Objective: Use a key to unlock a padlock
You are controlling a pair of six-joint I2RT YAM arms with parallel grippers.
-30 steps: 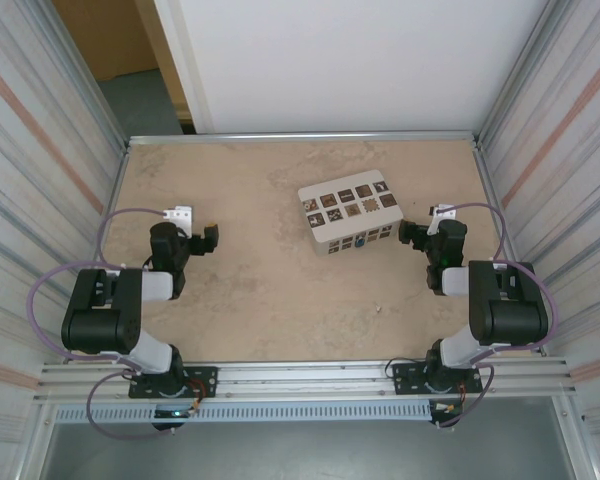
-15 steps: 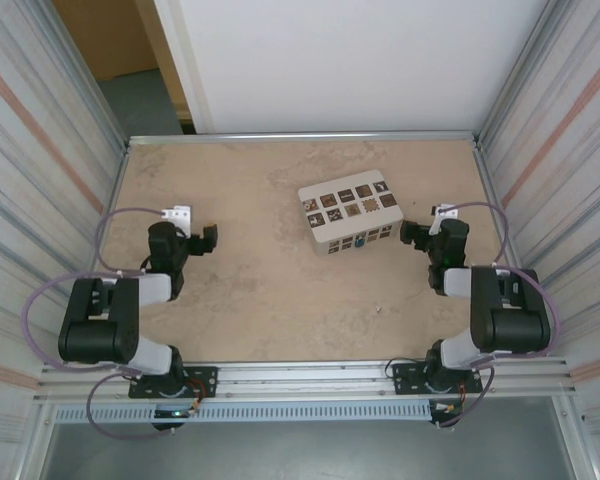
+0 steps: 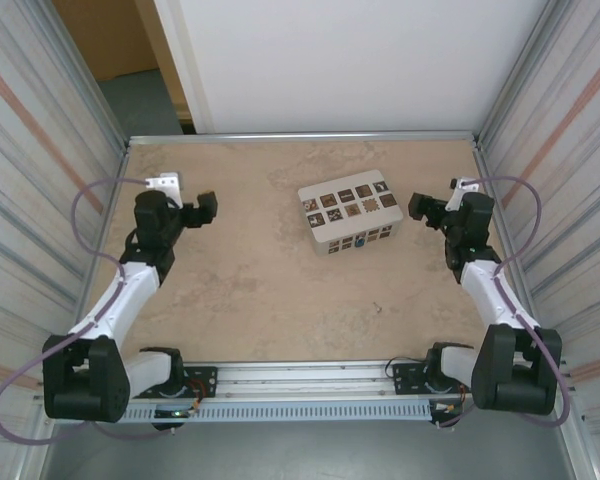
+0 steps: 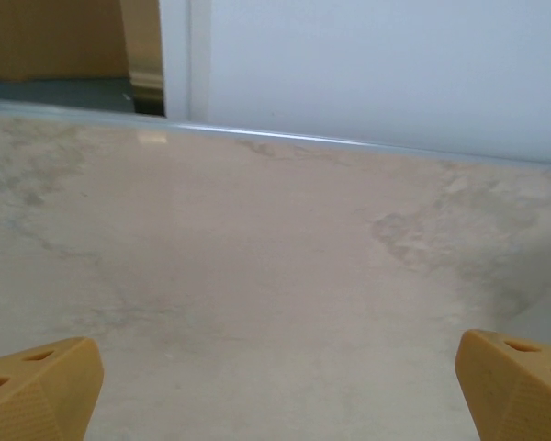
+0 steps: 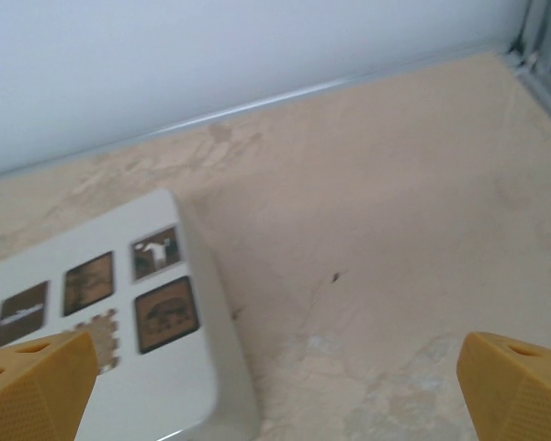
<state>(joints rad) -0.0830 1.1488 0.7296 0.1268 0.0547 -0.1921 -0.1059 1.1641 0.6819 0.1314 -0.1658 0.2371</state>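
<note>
A tiny blue padlock [image 3: 361, 241] shows as a small blue spot on the near side face of the white box [image 3: 350, 212]; its shackle is too small to make out. My left gripper [image 3: 202, 208] is open above bare table left of the box, with orange fingertips [image 4: 37, 386] at the lower corners of its wrist view. My right gripper [image 3: 420, 208] is open just right of the box, with nothing between its fingertips [image 5: 514, 386]. The right wrist view catches the box's right end [image 5: 101, 367] with its dark tiles. A tiny speck [image 3: 380, 309] lies on the table; I cannot tell what it is.
Metal rails and corrugated walls [image 3: 40, 180] close in the table on the left and right. A white back wall [image 3: 360, 60] rises behind the far edge. Bare tabletop [image 3: 270, 290] lies between the arms and the box.
Both arms have stretched out from their folded pose. Each gripper has risen higher above the table, the right one now level with the box's right end.
</note>
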